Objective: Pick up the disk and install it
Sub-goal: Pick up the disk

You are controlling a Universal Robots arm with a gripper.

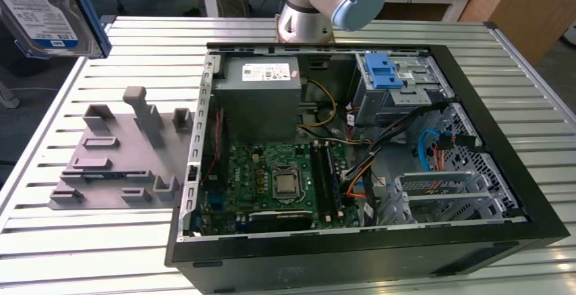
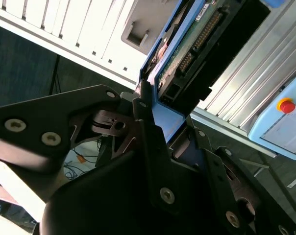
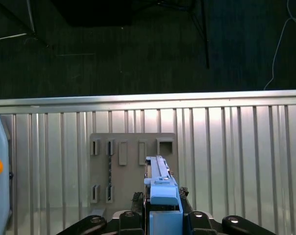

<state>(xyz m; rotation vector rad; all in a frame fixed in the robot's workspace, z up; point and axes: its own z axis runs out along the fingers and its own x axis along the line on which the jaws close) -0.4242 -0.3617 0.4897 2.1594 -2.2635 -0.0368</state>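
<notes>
Your gripper (image 2: pixel 170 125) is clamped on the 1 disk (image 2: pixel 187 49): its 2 black fingers (image 2: pixel 147 142) are closed against the blue side rails, and the second wrist view shows the green circuit-board face. In the exterior view you see the disk (image 1: pixel 45 11) up in the air at the exterior view's upper left corner, label outward, well apart from the 1 open computer case (image 1: pixel 360 251). The first wrist view gives you the disk edge-on, with 1 grey slotted fixture plate (image 3: pixel 133 147) behind it on the slatted metal table (image 3: pixel 236 156). That plate lies just beside the case, on the exterior view's left. Inside the case you have 1 grey power supply (image 1: pixel 261 99), 1 silver drive cage (image 1: pixel 396 82) with 1 blue latch, and 1 green motherboard (image 1: pixel 270 180)
</notes>
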